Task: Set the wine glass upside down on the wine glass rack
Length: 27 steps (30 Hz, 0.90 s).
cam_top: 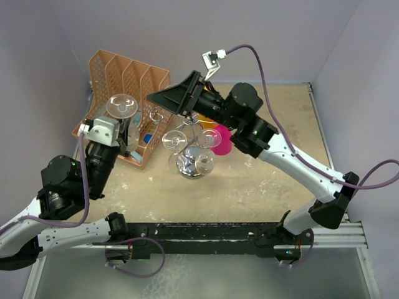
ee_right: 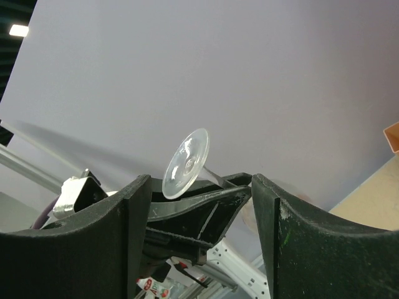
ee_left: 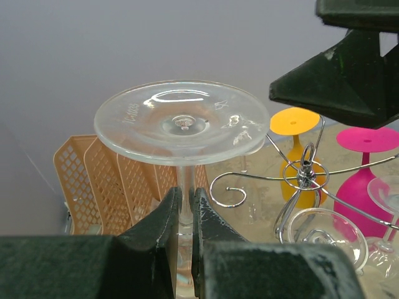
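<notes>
I see a clear wine glass (ee_left: 181, 121) held upside down, its round foot up, with my left gripper (ee_left: 185, 205) shut on the thin stem; the bowl is hidden below the fingers. From above, the glass (cam_top: 123, 106) hangs left of the chrome wine glass rack (cam_top: 190, 149), over the orange organizer. A free scroll arm of the rack (ee_left: 234, 190) curls just right of the stem. My right gripper (cam_top: 159, 96) stands open above the rack's left side, pointing at the glass and not touching it. In the right wrist view the glass foot (ee_right: 186, 163) shows beyond the open right gripper (ee_right: 199, 180).
An orange plastic file organizer (cam_top: 128, 78) stands at the back left, behind the held glass. On the rack hang a pink glass (ee_left: 365, 171), a yellow glass (ee_left: 296, 124) and several clear glasses (ee_left: 324, 233). Walls close the space on the left, back and right.
</notes>
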Tool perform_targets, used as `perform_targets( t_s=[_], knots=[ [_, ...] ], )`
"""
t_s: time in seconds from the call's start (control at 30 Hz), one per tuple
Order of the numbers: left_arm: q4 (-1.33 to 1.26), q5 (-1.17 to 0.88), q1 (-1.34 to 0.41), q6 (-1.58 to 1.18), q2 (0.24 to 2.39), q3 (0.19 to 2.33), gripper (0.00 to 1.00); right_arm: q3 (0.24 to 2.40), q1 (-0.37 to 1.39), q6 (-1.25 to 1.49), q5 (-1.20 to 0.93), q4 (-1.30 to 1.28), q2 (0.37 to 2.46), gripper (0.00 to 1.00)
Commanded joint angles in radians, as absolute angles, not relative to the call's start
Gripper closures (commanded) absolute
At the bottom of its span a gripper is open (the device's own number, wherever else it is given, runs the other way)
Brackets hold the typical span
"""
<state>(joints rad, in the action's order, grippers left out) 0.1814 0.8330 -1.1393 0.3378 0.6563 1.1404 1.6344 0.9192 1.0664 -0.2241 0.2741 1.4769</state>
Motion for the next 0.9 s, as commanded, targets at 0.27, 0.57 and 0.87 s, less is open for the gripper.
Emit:
perform_targets(
  t_s=[0.27,0.57,0.87],
  knots=[
    [0.180,0.731,-1.138,0.401,0.653,1.155,1.00,1.731,0.999,1.094,-0.261,0.317,1.549,0.52],
    [0.247,0.722,-1.138,0.385,0.655,1.159,0.95,1.725,1.027,1.146,-0.294,0.334,1.580,1.00],
    [0.479,0.827,-1.138,0.043,0.589,1.181,0.53,1.709,1.035,1.172,-0.303,0.368,1.604,1.00]
  ],
)
